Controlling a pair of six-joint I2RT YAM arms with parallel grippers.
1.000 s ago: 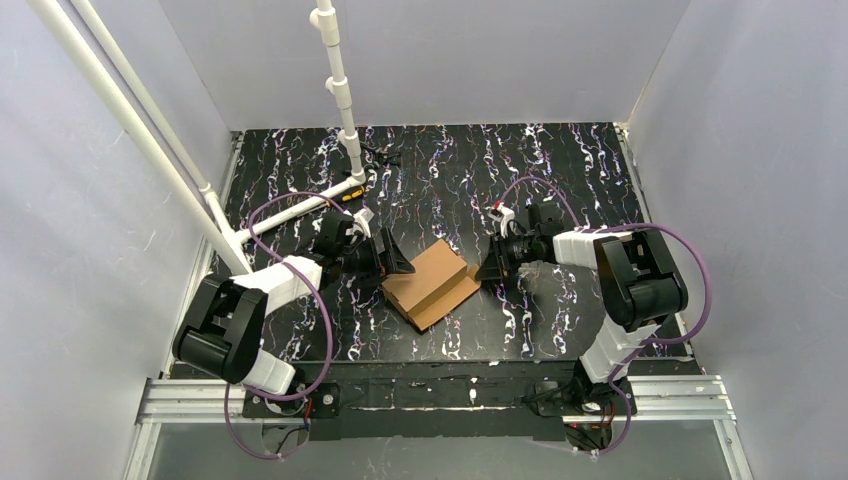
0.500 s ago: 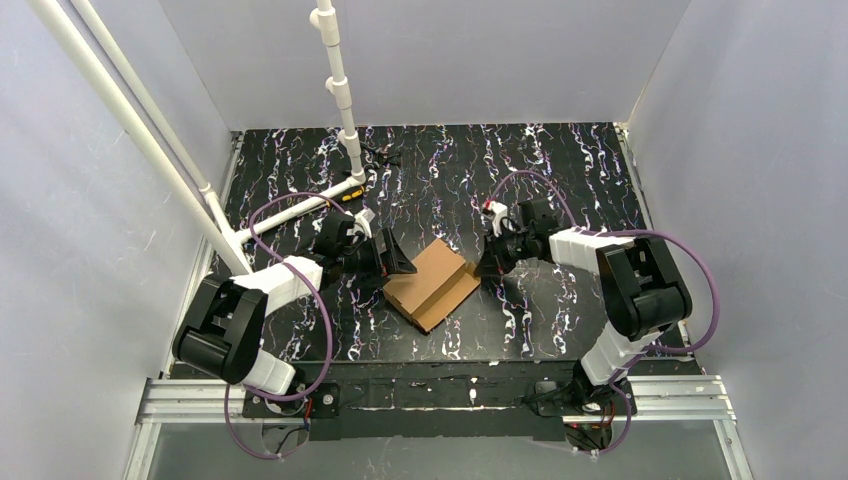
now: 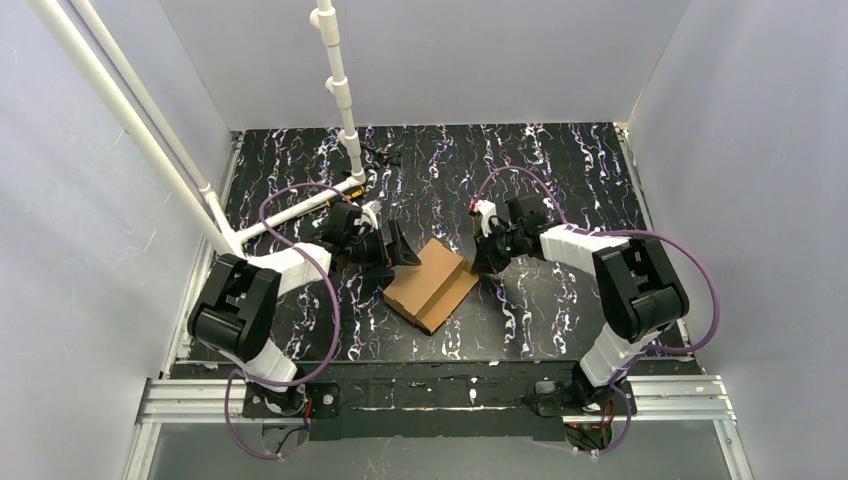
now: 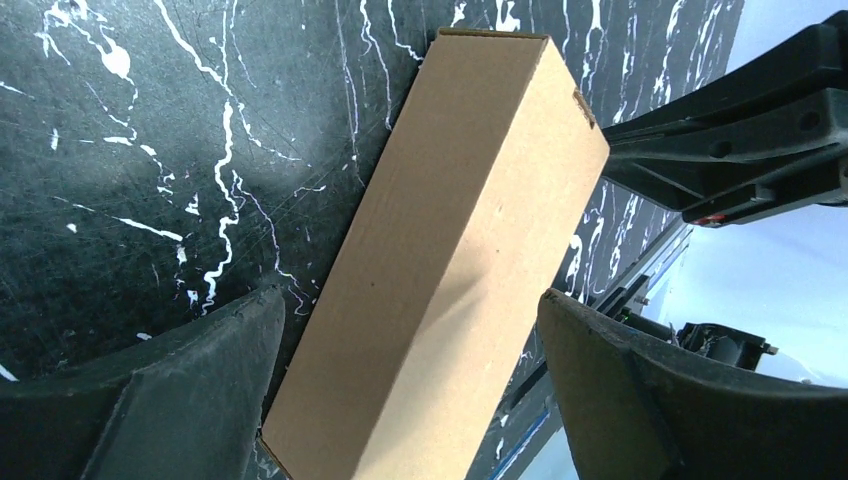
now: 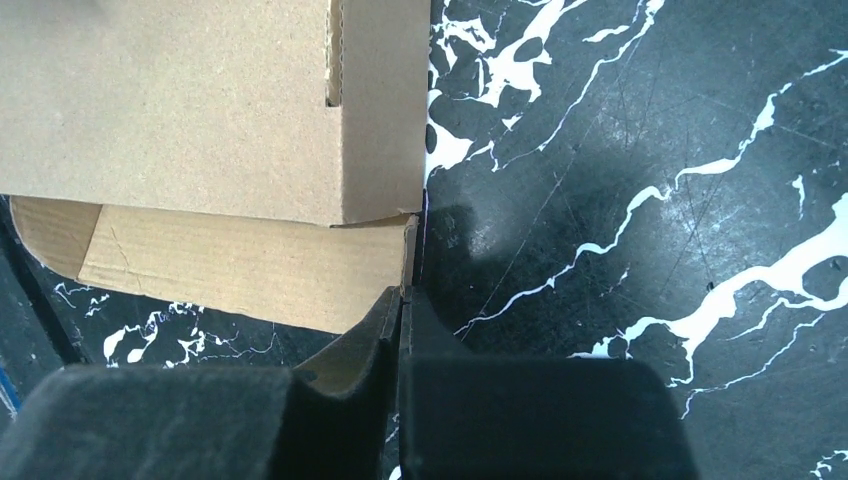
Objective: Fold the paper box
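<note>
Paper box: lying slantwise near the middle of the table, sitting between the two claws, showing a plain brown top and a lower layer of cardboard sticking out along one long side.

Table: spreading black with white veins under everything.

White pipes: rising at the far left, slanting up out of view.

Left arm and right arm: reaching inward from the near edge, each trailing a purple cable.

Left claw: standing spread wide, flanking one end of the box; hard telling whether either finger is touching it.

Right claw: pressing together, pinching the thin edge of a side flap at the corner of the box.

Small yellow-and-black thing: lying by the foot of the pipes, well apart from the box, too small for telling more.
</note>
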